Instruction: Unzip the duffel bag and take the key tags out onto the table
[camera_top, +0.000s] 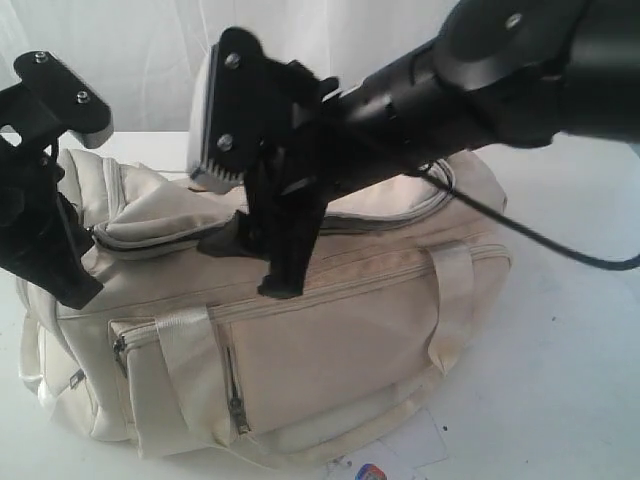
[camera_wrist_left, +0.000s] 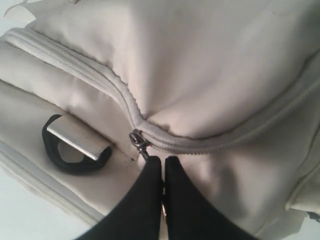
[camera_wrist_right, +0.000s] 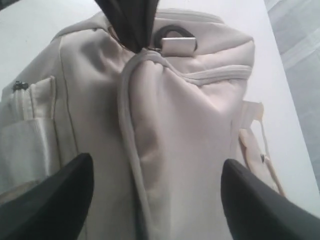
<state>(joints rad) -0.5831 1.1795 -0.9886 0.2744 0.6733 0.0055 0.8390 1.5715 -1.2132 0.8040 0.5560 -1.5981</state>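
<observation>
**Status: left jaws on the zip pull, main zip partly open**

1. Placement and purpose

The table (camera_top: 580, 380) carries the duffel bag (camera_top: 340, 340) lengthwise between its left and right edges, with bare white top showing toward the right edge. The bag lies on its side, pockets outward, so the main zip (camera_wrist_left: 100, 80) runs along the upper face within my reach.

My right gripper (camera_wrist_right: 156, 167) reaches across from the right edge and hangs over the bag's top panel with its jaws spread wide and nothing in them. I judge it is placed to grasp the fabric while the zip is drawn.

My left gripper (camera_wrist_left: 163, 161) works at the bag's end nearest the left edge. Its jaws are pinched fully together on the zip pull (camera_wrist_left: 140, 142), just beside the black ring (camera_wrist_left: 75, 150). The grip sits at the corner of the zip, with the long side already open, so I judge that the opening stroke is partly done.

2. Hidden or unclear

- The key tags are not visible in any view; presumably they are inside the bag.
- My right arm covers the middle of the zip in the exterior view.
- White cards (camera_top: 400, 455) poke out from under the bag, cut off by the frame.
- Most of the table's edges fall outside the views.
</observation>
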